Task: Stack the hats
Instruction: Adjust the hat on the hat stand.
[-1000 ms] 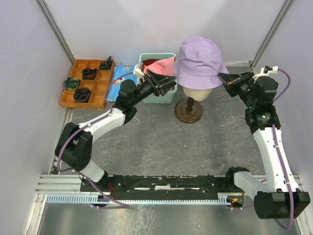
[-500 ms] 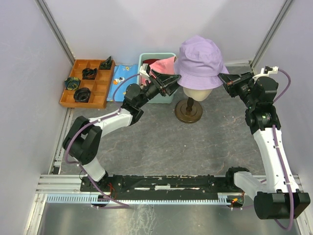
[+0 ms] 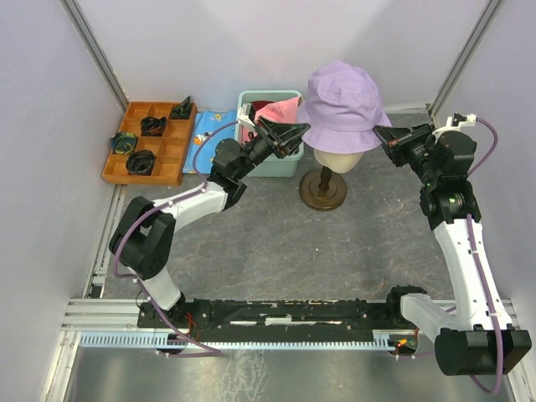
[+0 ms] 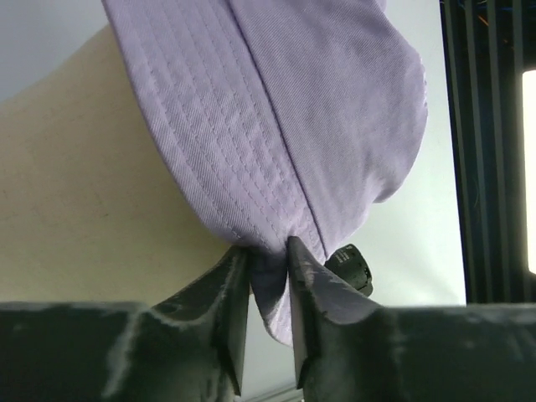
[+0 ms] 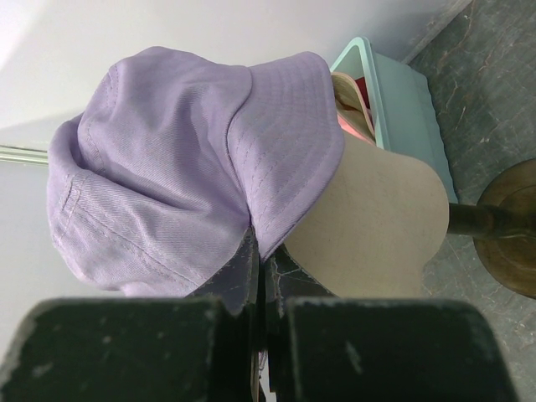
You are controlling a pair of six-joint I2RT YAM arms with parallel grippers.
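Since earlier frame, left gripper [image 4: 266, 251] sits further right, fingers narrowed, pinching left brim of lavender hat [image 3: 342, 96]. Right gripper [image 5: 261, 251] clamps tight on right brim. Hat sits on mannequin head [image 3: 335, 161]. Risk: uneven pull slips thin pinch or tips head.

wooden compartment tray [image 3: 141, 174], blue patterned cloth [image 3: 203, 126], teal bin [image 3: 266, 94], cream mannequin head [image 3: 338, 162] on dark stand [image 3: 323, 193]
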